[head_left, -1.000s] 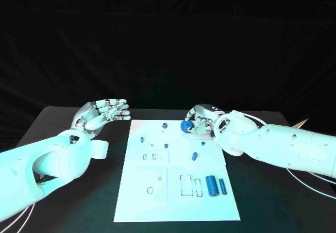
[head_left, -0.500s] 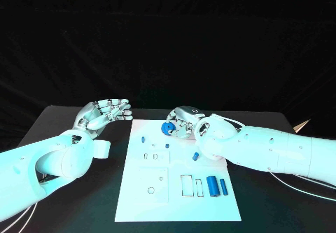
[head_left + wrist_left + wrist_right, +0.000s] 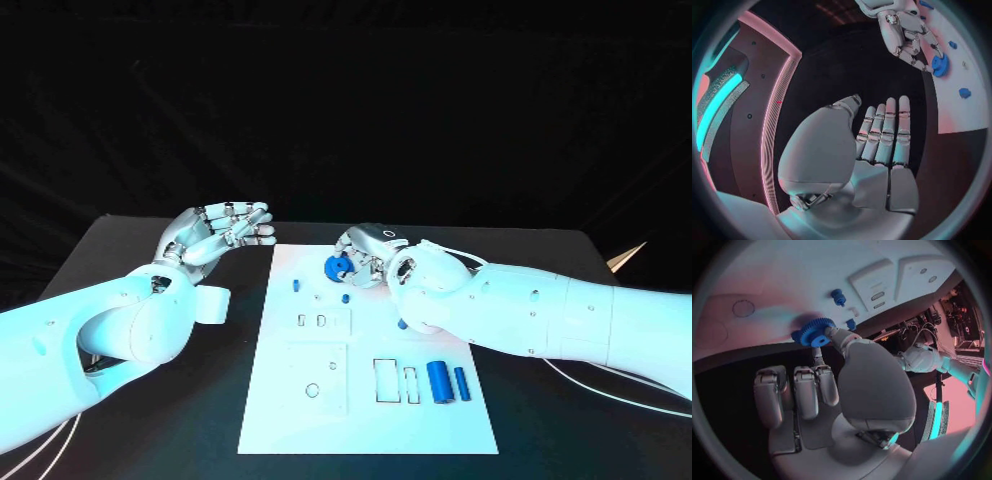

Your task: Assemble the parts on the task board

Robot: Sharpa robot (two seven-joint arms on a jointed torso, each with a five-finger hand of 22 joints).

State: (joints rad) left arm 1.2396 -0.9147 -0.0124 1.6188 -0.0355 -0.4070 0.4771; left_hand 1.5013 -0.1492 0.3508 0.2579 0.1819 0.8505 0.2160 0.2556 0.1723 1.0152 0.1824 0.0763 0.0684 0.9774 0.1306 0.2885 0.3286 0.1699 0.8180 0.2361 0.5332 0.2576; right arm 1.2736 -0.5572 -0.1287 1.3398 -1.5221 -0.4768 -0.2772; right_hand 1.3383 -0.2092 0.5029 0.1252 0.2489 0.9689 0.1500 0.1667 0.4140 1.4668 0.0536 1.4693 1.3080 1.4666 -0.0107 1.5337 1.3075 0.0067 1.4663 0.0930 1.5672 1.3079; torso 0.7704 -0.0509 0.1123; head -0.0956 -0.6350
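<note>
Head view: the right hand (image 3: 369, 256) pinches a blue gear (image 3: 339, 266) over the task board (image 3: 368, 420) at its 12 o'clock end; the left hand (image 3: 216, 232) hovers empty at the board's 10 o'clock, off the plate. Left wrist view: the left hand (image 3: 873, 150) has its fingers straight and side by side. Right wrist view: fingertips (image 3: 831, 333) grip the gear (image 3: 816, 332) just above the board (image 3: 786, 280).

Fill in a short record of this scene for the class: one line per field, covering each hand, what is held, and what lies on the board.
Right hand: holds a small blue toothed gear over the far end of the white task board
Left hand: raised beside the board's far left corner, fingers together, holding nothing
Loose parts: two blue cylinders lying side by side near the board's right edge
Table: black table
</note>
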